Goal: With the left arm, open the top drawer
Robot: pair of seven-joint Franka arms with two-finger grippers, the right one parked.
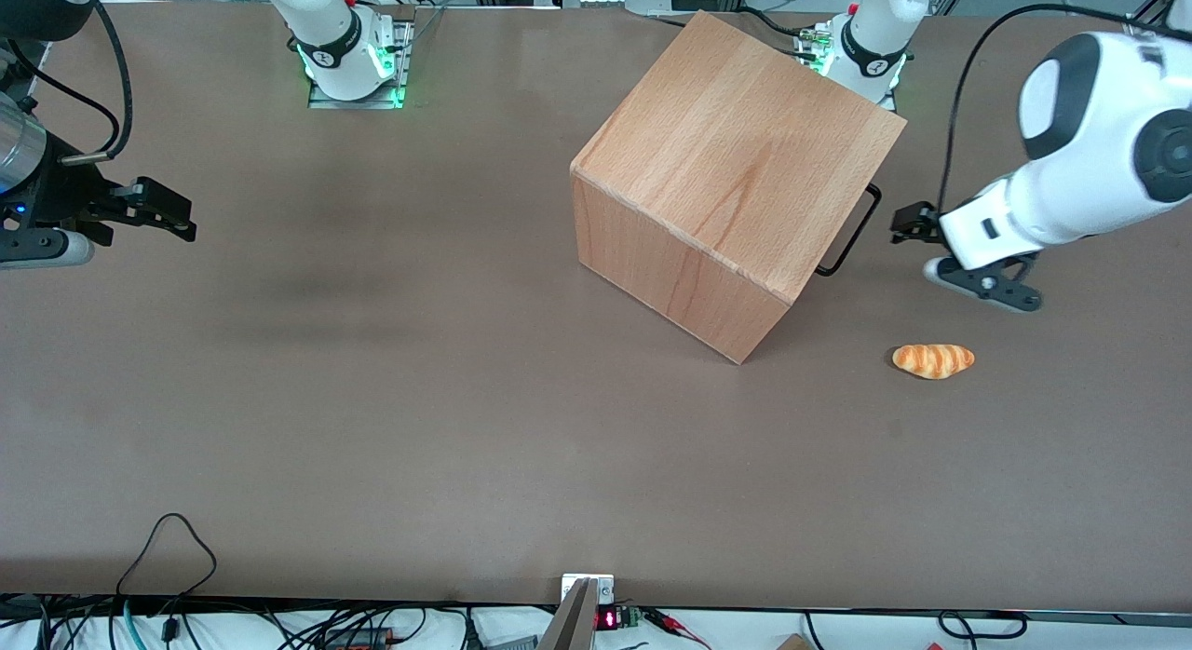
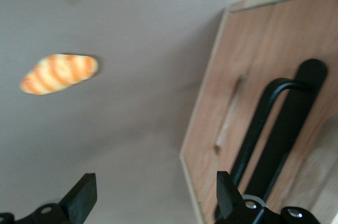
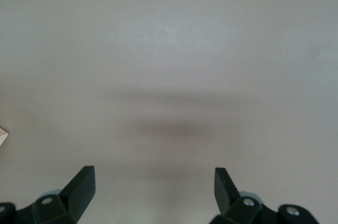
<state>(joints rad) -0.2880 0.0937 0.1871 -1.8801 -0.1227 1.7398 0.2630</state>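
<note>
While its jaws gape wide, left arm [image 1: 1062, 156] held high, gripper [image 2: 153, 195] just beside top drawer [image 2: 253, 102] handle [image 1: 852, 233].

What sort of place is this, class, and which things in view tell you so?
Most likely a robotics lab bench: a bare brown table, a wooden cabinet and a toy bread roll as props, the left arm with its open gripper near the handle, loose cables.

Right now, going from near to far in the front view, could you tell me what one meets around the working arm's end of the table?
Bread roll → left arm's gripper, open, beside the black bar handle of the top drawer → cabinet's farthest corner.
</note>
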